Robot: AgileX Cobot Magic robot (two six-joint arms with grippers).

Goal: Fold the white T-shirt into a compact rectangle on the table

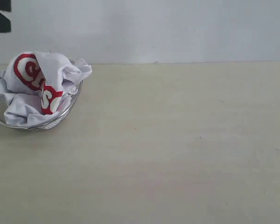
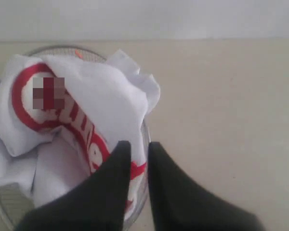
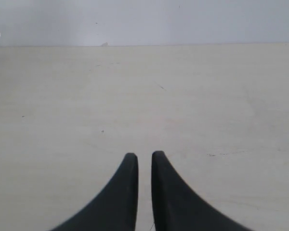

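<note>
Closest in, the black, tapered left gripper [image 2: 139, 144] hung well above the rim of the basket. Its fingers were almost together, with only a thin slit between them and no cloth in them. Under it the crumpled white T-shirt [image 2: 111, 101], its red lettered band twisted across the top, sat bunched inside the round wire-mesh metal basket [image 1: 37, 127], with folds spilling over the rim. A pinch taken close to the rim could catch wire along with fabric and drag or tip the basket. Grabbing a buried fold would likely lift the shirt as a tangled lump, hard to spread. The black right gripper [image 3: 144, 155], likewise nearly closed and empty, hovered over the broad pale beige matte table [image 1: 177, 149], well apart from the shirt. No folding had begun.
</note>
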